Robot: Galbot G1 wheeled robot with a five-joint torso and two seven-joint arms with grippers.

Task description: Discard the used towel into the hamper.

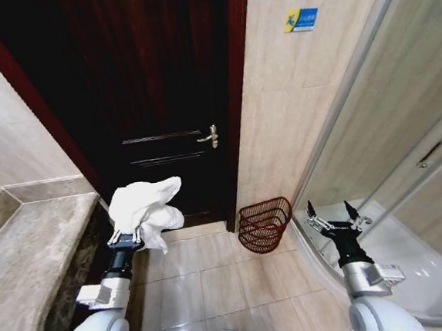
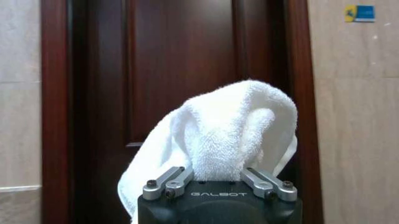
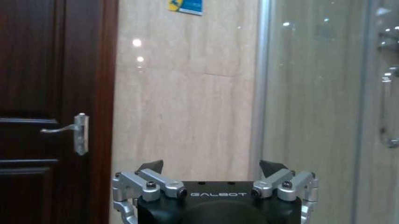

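A white towel (image 1: 145, 205) hangs bunched from my left gripper (image 1: 126, 236), which is shut on it and held up in front of the dark door. In the left wrist view the towel (image 2: 227, 135) rises out between the jaws and hides the fingertips. The hamper (image 1: 264, 224), a dark red wire-mesh basket, stands on the floor against the tiled wall, to the right of the towel and lower. My right gripper (image 1: 332, 211) is open and holds nothing, raised just right of the hamper; its spread fingertips (image 3: 151, 166) point at the tiled wall.
A dark wooden door (image 1: 161, 101) with a metal handle (image 1: 209, 137) fills the middle. A stone counter (image 1: 28, 260) runs along the left. A glass shower screen (image 1: 405, 142) and white tray (image 1: 431, 271) close off the right. Beige floor tiles (image 1: 215, 274) lie open between.
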